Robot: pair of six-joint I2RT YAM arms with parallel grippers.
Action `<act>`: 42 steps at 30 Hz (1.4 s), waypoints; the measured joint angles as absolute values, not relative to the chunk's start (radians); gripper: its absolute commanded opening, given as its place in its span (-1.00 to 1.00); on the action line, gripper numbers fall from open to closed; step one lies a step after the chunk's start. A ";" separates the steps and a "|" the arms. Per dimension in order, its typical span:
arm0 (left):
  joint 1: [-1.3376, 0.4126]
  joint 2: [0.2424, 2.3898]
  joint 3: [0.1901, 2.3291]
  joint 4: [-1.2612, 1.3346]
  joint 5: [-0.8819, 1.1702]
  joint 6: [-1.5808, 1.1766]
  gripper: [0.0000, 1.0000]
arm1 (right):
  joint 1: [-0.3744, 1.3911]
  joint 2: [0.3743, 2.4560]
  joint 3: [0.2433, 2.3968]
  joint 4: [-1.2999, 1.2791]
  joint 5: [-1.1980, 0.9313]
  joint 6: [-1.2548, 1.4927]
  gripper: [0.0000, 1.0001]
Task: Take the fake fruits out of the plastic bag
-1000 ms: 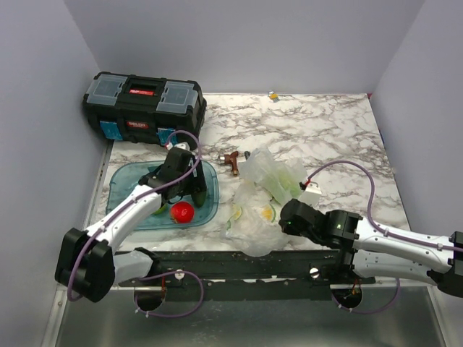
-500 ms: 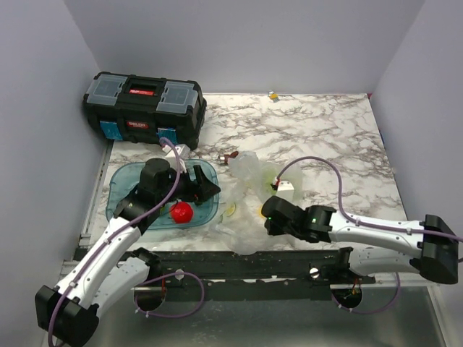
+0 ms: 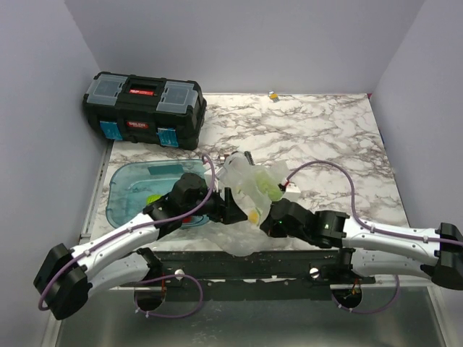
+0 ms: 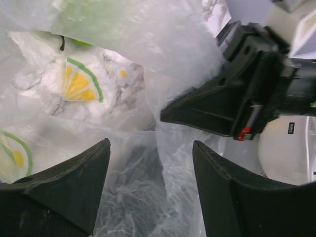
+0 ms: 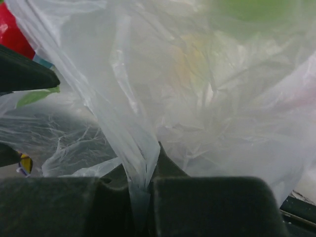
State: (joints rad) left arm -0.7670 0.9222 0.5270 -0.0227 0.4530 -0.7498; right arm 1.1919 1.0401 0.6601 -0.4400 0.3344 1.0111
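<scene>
The plastic bag (image 3: 244,189) is bunched up and lifted at the table's front middle. A green fruit (image 3: 272,189) shows through its right side; it is a green blur in the right wrist view (image 5: 256,7). My right gripper (image 3: 273,220) is shut on a fold of the bag (image 5: 140,163). My left gripper (image 3: 230,211) is open at the bag's left side, with crinkled plastic (image 4: 148,187) between its spread fingers and nothing gripped. A red fruit (image 5: 12,34) shows in the blue tray. A green fruit (image 3: 153,198) lies in the blue tray (image 3: 134,186).
A black toolbox (image 3: 143,108) stands at the back left. A small yellow object (image 3: 273,95) lies at the far edge. The right gripper's black body (image 4: 237,98) is close in front of the left fingers.
My left gripper has left the blue tray and swung right to the bag. My right gripper has shifted left with the bag, which is now pulled up and bunched.
</scene>
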 measured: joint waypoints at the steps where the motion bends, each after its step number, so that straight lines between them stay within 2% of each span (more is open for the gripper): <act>1: -0.776 0.951 0.532 -0.017 0.451 -0.749 0.29 | 1.192 1.021 0.651 -0.449 0.337 1.042 -0.74; 3: -0.789 1.005 0.543 -0.009 0.445 -0.749 0.29 | 1.192 0.984 0.630 -0.469 0.343 1.096 -0.61; 5: -0.794 1.035 0.551 -0.002 0.432 -0.745 0.28 | 1.192 0.940 0.612 -0.504 0.352 1.145 -0.41; 9: -0.795 1.076 0.589 0.007 0.411 -0.744 0.29 | 1.192 0.904 0.624 -0.590 0.385 1.206 0.48; 11: -0.800 1.084 0.595 0.029 0.411 -0.746 0.29 | 1.192 0.916 0.662 -0.661 0.416 1.225 0.78; 15: -0.819 1.108 0.595 0.059 0.411 -0.758 0.30 | 1.192 0.998 0.803 -0.811 0.500 1.242 1.00; 21: -0.866 1.114 0.594 0.088 0.402 -0.777 0.30 | 1.192 1.128 0.972 -0.994 0.633 1.230 1.00; 22: -0.872 1.113 0.594 0.093 0.400 -0.779 0.30 | 1.192 1.149 0.994 -1.023 0.654 1.229 0.97; 23: -0.876 1.113 0.594 0.096 0.399 -0.780 0.30 | 1.192 1.169 1.015 -1.054 0.677 1.227 0.84; 24: -0.882 1.113 0.594 0.102 0.397 -0.780 0.29 | 1.188 1.188 1.033 -1.080 0.699 1.223 0.58; 26: -0.892 1.113 0.594 0.113 0.390 -0.783 0.29 | 1.180 1.208 1.048 -1.102 0.735 1.201 -0.13; 27: -0.900 1.113 0.592 0.128 0.385 -0.783 0.29 | 1.174 1.210 1.045 -1.098 0.752 1.173 -0.37; 28: -0.907 1.113 0.589 0.142 0.381 -0.783 0.29 | 1.167 1.208 1.041 -1.093 0.759 1.139 -0.58; 31: -0.951 1.108 0.551 0.234 0.342 -0.781 0.29 | 1.151 1.188 1.023 -1.047 0.774 1.072 -0.98; 34: -1.035 1.105 0.509 0.313 0.249 -0.747 0.27 | 1.148 1.140 1.004 -0.979 0.766 0.999 -0.99; 37: -1.111 1.106 0.479 0.384 0.139 -0.701 -0.01 | 1.148 1.097 1.000 -0.918 0.743 0.944 -0.99; 42: -1.144 1.148 0.473 0.459 -0.022 -0.656 0.00 | 1.148 1.085 0.997 -0.870 0.709 0.913 -0.99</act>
